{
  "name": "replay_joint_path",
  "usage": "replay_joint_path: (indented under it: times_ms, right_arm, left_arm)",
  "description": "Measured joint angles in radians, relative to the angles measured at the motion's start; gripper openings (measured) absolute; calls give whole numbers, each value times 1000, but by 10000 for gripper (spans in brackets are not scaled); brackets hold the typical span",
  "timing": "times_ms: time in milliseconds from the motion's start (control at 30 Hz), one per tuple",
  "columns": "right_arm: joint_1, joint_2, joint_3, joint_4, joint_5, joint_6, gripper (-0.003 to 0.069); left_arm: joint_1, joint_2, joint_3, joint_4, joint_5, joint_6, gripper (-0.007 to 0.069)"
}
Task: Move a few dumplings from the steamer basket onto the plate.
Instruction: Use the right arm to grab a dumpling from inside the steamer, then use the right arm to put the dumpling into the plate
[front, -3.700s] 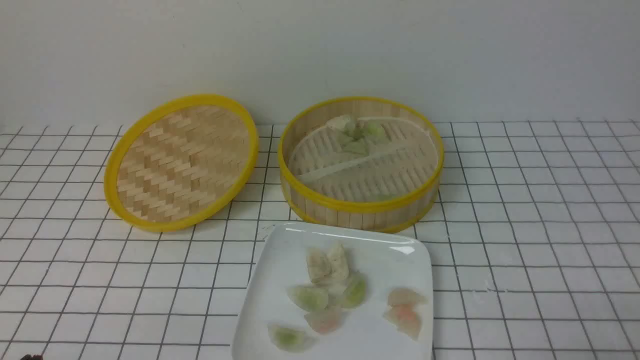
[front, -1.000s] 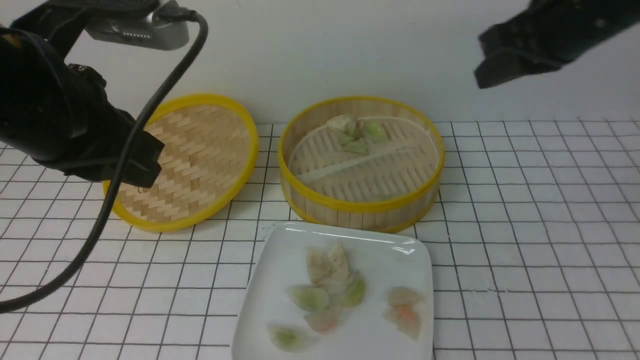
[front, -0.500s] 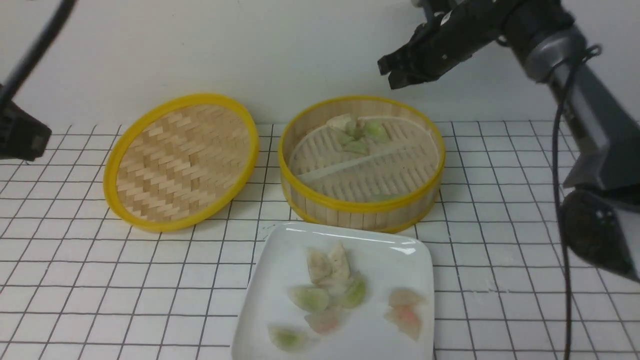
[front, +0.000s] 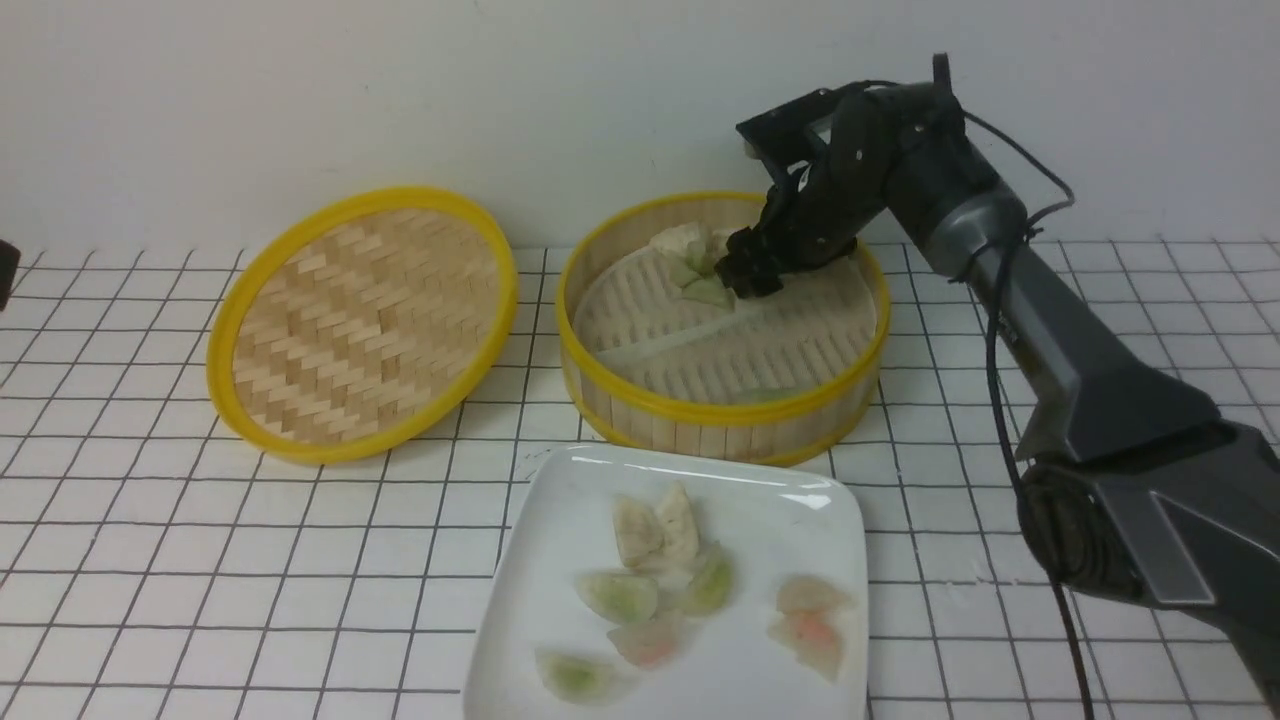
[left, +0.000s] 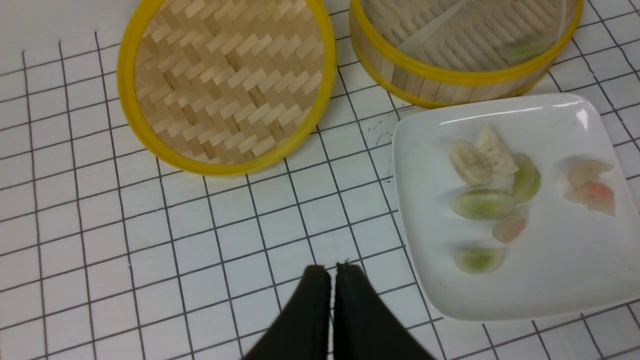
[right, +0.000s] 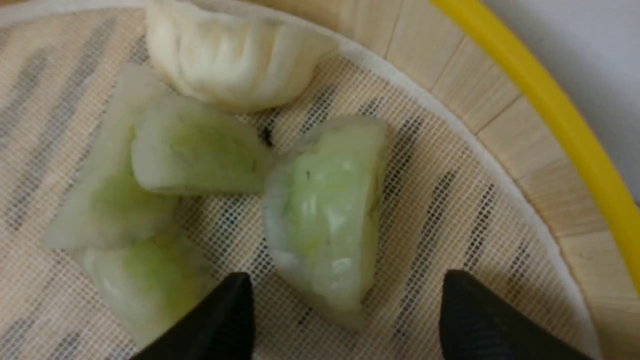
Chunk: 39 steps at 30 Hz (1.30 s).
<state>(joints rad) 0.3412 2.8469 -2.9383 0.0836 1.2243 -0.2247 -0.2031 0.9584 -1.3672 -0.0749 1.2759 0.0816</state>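
Right gripper (right: 347, 280), tilted down, apparently straddles one dumpling (right: 325, 215).

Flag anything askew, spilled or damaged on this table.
Nothing is spilled or broken. The woven lid left of the steamer basket seems to lie tilted rather than flat, and the basket's liner sheet shows a raised fold across the middle.

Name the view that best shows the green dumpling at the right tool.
Right wrist view: the dumpling lies large on the liner, between the tips of the open right tool. In the front view that tool hides it; the left wrist view misses it.
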Motion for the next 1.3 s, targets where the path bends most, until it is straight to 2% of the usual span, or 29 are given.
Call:
replay_joint_path:
  times_ms: [100, 167, 200, 300, 333, 500, 767, 900, 967, 1000, 1100, 1167, 1300]
  right_arm:
    - [8, 6, -1, -6, -38, 0, 496]
    - [10, 7, -1, 0, -51, 0, 463]
    - [10, 8, -1, 6, -54, 0, 424]
    - [11, 9, -1, 15, -49, -1, 204]
    - [10, 9, -1, 12, -46, -1, 153]
    - [10, -41, 4, 9, 35, 1, 163]
    - [11, -324, 51, 82, 47, 80, 163]
    - [20, -561, 304, 153, 39, 91, 163]
    - [42, -727, 552, 163, 34, 81, 163]
    - [44, -727, 552, 164, 33, 78, 163]
    - [96, -938, 961, 186, 32, 54, 163]
    - [132, -1012, 1167, 205, 32, 52, 163]
    - [191, -1040, 1404, 232, -17, 52, 163]
  left_arm:
    - [0, 0, 0, 1, 0, -1, -6]
    - [0, 0, 0, 1, 0, -1, -6]
    - [0, 0, 0, 1, 0, -1, -6]
    - [0, 0, 0, 1, 0, -1, -6]
    - [0, 0, 0, 1, 0, -1, -6]
    - [0, 0, 0, 1, 0, -1, -6]
    - [0, 0, 0, 0, 0, -1, -6]
    - [0, -2, 0, -14, 0, -1, -6]
    - [0, -1, 0, -45, 0, -1, -6]
    - [0, 0, 0, -48, 0, -1, -6]
    - [0, 11, 0, -97, 0, 0, -6]
    - [0, 21, 7, -111, 0, 1, -6]
    - [0, 41, 42, -113, -1, 7, -6]
